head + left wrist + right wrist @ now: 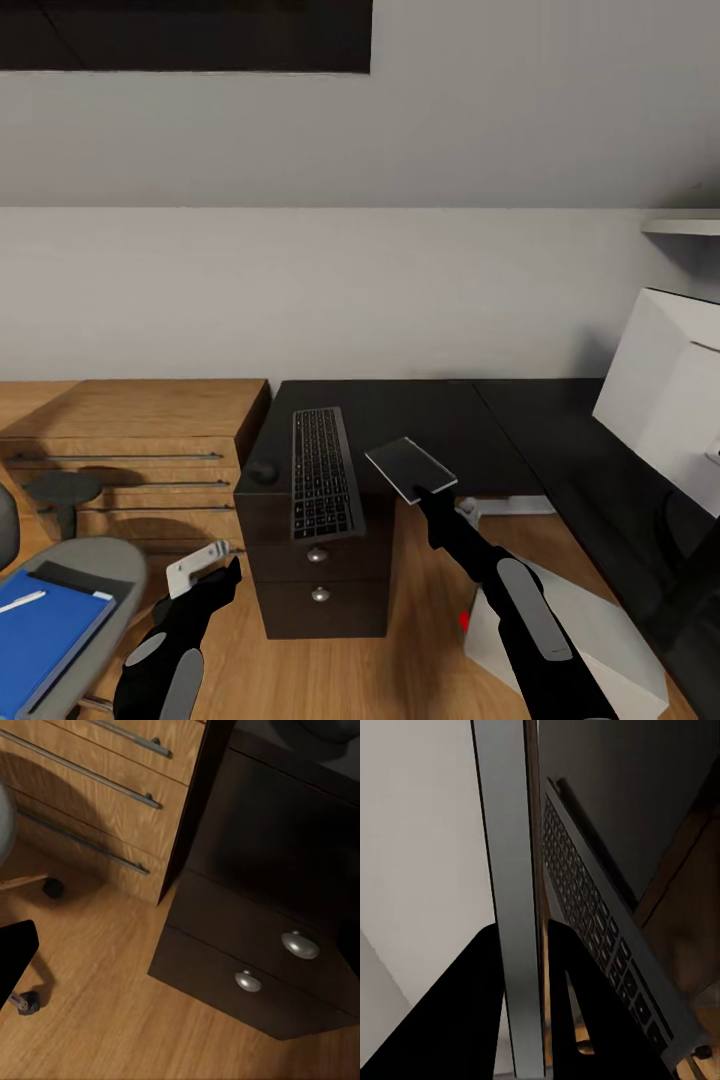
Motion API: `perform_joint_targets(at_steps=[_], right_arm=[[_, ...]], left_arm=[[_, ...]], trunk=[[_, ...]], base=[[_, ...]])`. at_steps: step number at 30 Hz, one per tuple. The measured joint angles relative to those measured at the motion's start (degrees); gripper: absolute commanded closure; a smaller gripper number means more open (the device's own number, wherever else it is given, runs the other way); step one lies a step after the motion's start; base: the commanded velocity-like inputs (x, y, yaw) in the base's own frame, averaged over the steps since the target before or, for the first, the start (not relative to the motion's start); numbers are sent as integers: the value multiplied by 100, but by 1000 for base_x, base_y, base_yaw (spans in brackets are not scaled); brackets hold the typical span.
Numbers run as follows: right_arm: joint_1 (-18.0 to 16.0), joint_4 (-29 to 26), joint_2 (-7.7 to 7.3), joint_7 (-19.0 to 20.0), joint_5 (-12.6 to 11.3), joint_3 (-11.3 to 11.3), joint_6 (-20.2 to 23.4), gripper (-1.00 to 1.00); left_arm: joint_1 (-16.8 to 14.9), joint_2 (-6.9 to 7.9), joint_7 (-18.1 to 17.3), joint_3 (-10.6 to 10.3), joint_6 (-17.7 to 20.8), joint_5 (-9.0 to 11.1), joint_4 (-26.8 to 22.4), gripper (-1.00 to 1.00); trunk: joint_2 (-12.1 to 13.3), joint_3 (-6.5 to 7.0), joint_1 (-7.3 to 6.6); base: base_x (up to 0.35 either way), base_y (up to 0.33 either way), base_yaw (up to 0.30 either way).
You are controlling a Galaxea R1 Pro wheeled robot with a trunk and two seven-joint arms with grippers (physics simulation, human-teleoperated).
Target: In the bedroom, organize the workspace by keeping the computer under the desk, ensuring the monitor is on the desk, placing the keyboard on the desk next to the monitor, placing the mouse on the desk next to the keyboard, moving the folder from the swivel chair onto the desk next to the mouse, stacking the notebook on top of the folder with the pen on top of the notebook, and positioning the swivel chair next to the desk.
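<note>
R arm reaches fwd over the front edge of the black desk [440, 420]; its jaws [422, 492] are clamped on the notebook [410, 469], a thin grey rectangle held by its near edge, tilted, just above the tabletop and not resting on it. In the right wrist view the notebook [514, 907] shows edge-on between the two dark fingers [465, 1012], pinched from both sides.

Keyboard [324, 472] lies on the tabletop just beside the notebook, on its left, long axis running front to back, near end overhanging the drawer front a bit. Same keyboard [607, 937] runs diagonally behind the notebook in the right wrist view. Mouse [263, 470] sits on the tabletop's left corner, just left of the keyboard.

Monitor [668, 395] stands at far right on the tabletop's other wing, white back toward the camera. Computer [590, 630], light grey w/ a red light, sits on the floor under the R arm, beside the drawers.

L arm hangs low by the drawer fronts; L gripper [205, 570] – can't tell if jaws are open or closed. Left wrist view: two silver knobs [300, 944] on the dark drawers, oak drawer chest [112, 787] next to them.

Swivel chair [95, 570] at bottom left carries the blue folder [40, 635] w/ the pen [22, 601] lying on it.
</note>
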Motion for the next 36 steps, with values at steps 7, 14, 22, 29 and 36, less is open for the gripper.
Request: perform_joint_targets(at_steps=[7, 14, 22, 29, 36], right_arm=[[-2, -6, -23, 32, -61, -83, 35, 100], [-2, -9, -158, 25, -57, -119, 69, 100], [0, -10, -247, 37, -80, -124, 73, 100], [-2, -7, -237, 38, -84, -120, 65, 100], [-1, 5, -218, 23, -73, -120, 47, 100]], left_arm=[[0, -1, 0, 4, 0, 1, -2, -100], [0, -1, 0, 4, 0, 1, -5, -100], [0, 8, -13, -1, 0, 0, -1, -100], [0, 11, -17, -5, 4, 1, -2, -100], [0, 9, -17, -6, 2, -3, -5, -100]], trunk=[[-242, -108, 132], [-242, -108, 133], [-242, -108, 132], [-242, -108, 132], [-242, -108, 133]], base=[[0, 0, 0], [0, 0, 0], [6, 0, 0], [94, 0, 0], [10, 0, 0]])
